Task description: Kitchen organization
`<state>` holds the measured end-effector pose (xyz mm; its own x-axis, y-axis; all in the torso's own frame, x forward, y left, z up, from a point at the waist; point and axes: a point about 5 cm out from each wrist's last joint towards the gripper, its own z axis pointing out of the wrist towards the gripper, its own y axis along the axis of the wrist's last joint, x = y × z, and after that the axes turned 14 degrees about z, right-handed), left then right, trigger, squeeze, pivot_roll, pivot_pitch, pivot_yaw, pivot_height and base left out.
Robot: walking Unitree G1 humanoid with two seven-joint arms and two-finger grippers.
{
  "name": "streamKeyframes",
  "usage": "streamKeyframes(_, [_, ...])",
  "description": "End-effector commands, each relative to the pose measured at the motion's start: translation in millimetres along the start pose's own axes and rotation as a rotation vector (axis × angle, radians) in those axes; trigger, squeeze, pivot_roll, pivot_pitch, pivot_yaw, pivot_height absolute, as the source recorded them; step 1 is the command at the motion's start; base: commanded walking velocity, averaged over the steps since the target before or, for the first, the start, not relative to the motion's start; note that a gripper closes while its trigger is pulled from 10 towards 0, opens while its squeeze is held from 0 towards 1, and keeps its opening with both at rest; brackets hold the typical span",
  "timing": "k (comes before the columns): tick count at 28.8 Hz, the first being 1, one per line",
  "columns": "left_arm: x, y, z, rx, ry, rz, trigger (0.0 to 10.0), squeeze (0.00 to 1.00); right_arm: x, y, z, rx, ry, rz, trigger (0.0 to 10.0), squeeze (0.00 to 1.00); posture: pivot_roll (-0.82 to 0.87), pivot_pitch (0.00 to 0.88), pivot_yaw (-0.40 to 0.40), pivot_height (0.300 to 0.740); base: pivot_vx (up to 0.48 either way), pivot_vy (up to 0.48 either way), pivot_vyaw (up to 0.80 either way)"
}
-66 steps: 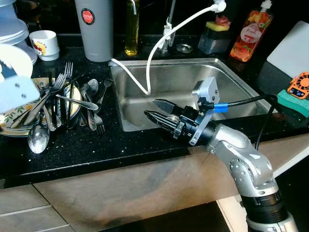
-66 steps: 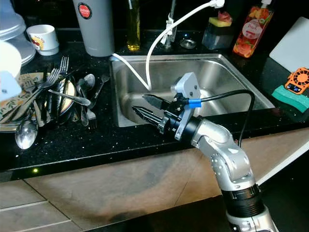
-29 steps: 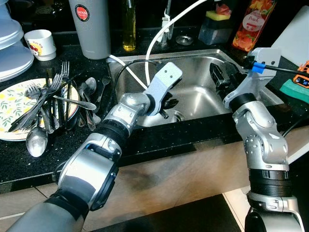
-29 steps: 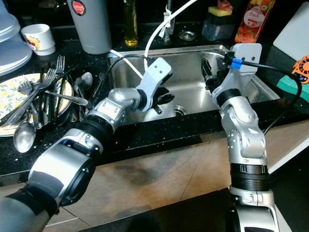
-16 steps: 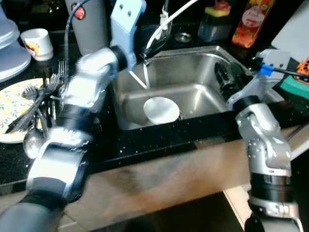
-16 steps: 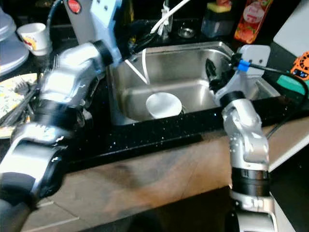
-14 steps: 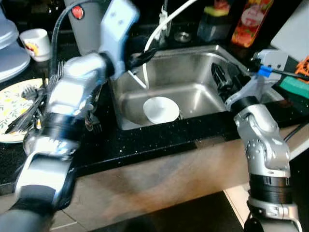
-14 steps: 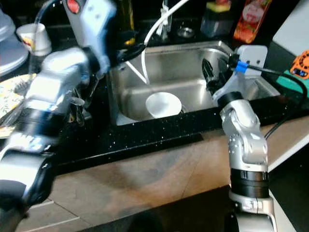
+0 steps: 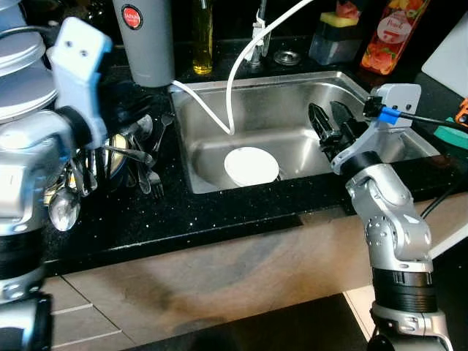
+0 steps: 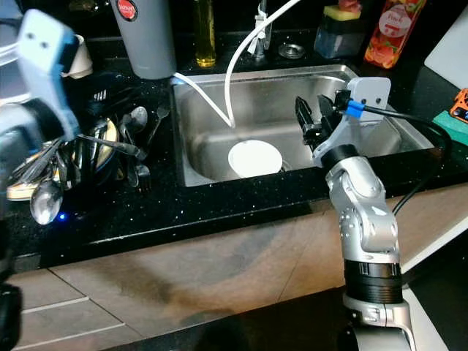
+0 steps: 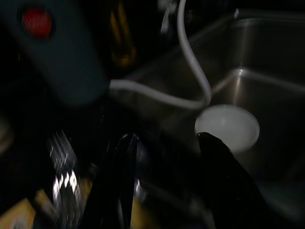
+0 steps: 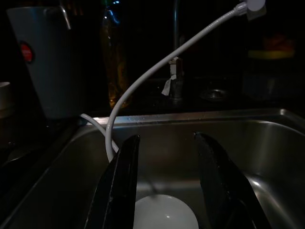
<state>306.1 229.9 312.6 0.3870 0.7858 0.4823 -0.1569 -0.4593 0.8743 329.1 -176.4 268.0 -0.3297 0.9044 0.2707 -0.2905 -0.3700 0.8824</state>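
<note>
The black speckled counter (image 9: pixel 219 216) rims the stainless steel sink (image 9: pixel 351 157), where the round white bowl sits, near the front wall. My right hand (image 9: pixel 327 117) hangs spread above the basin's right side. My left hand (image 11: pixel 167 143), spread, hovers over the heap of metal cutlery (image 9: pixel 128 157).

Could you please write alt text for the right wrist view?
The right end effector, its two black fingers apart and holding nothing, hovers over a steel sink above a white bowl. A white hose arcs into the basin; a grey container stands behind.
</note>
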Motion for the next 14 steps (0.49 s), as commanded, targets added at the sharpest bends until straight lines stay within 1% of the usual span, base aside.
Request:
streamKeyframes(1, [8.8,-7,-11.8,0.046,-0.001,-0.042,10.0,0.00,-0.6,0,-0.4,0.006,0.002,0.004,10.0,0.00,0.10,0.106,-0.012,0.740,0.000,0.000,0.00])
streamKeyframes(2, [9.6,-9,-16.0,0.058,0.001,-0.064,10.0,0.00,-0.7,0,-0.4,0.007,0.002,0.004,10.0,0.00,0.10,0.106,-0.012,0.740,0.000,0.000,0.00])
streamKeyframes(3, [13.7,-15,-22.8,0.083,-0.006,-0.088,10.0,0.00,-0.3,-1,-0.2,0.010,0.004,0.005,10.0,0.00,0.11,0.107,-0.013,0.740,0.000,0.000,0.00])
streamKeyframes(4, [13.7,-15,-22.8,0.083,-0.006,-0.088,10.0,0.00,-0.3,-1,-0.2,0.010,0.004,0.005,10.0,0.00,0.11,0.107,-0.013,0.740,0.000,0.000,0.00])
streamKeyframes(5, [22.3,-28,-32.8,0.161,0.014,-0.083,10.0,0.00,0.2,-2,0.1,0.012,0.006,0.008,10.0,0.00,0.11,0.108,-0.011,0.740,0.000,0.000,0.00])
streamKeyframes(6, [27.7,-35,-36.8,0.211,0.039,-0.073,10.0,0.00,0.5,-3,0.4,0.012,0.006,0.009,10.0,0.00,0.11,0.111,-0.007,0.740,0.000,0.000,0.00])
streamKeyframes(7, [30.7,-39,-38.8,0.243,0.057,-0.064,10.0,0.00,0.7,-3,0.5,0.012,0.006,0.010,10.0,0.00,0.11,0.111,-0.007,0.740,0.000,0.000,0.00])
streamKeyframes(8, [30.7,-39,-38.8,0.243,0.057,-0.064,10.0,0.00,0.7,-3,0.5,0.012,0.006,0.010,10.0,0.00,0.11,0.111,-0.007,0.740,0.000,0.000,0.00])
streamKeyframes(9, [36.6,-45,-40.5,0.283,0.102,-0.065,10.0,0.00,0.3,-3,0.2,0.011,0.003,0.012,10.0,0.00,0.11,0.111,-0.007,0.740,0.000,0.000,0.00])
streamKeyframes(10, [36.6,-45,-40.5,0.283,0.102,-0.065,10.0,0.00,0.3,-3,0.2,0.011,0.003,0.012,10.0,0.00,0.11,0.111,-0.007,0.740,0.000,0.000,0.00])
streamKeyframes(11, [42.6,-51,-42.1,0.311,0.150,-0.102,10.0,0.00,-0.2,-4,0.0,0.013,0.001,0.016,10.0,0.00,0.12,0.114,-0.008,0.740,0.000,0.000,0.00])
streamKeyframes(12, [42.6,-51,-42.1,0.311,0.150,-0.102,10.0,0.00,-0.2,-4,0.0,0.013,0.001,0.016,10.0,0.00,0.12,0.114,-0.008,0.740,0.000,0.000,0.00])
streamKeyframes(13, [46.8,-55,-43.2,0.325,0.181,-0.141,10.0,0.00,-0.4,-5,-0.1,0.014,-0.001,0.018,10.0,0.00,0.12,0.115,-0.012,0.740,0.000,0.000,0.00])
streamKeyframes(14, [46.8,-55,-43.2,0.325,0.181,-0.141,10.0,0.00,-0.4,-5,-0.1,0.014,-0.001,0.018,10.0,0.00,0.12,0.115,-0.012,0.740,0.000,0.000,0.00])
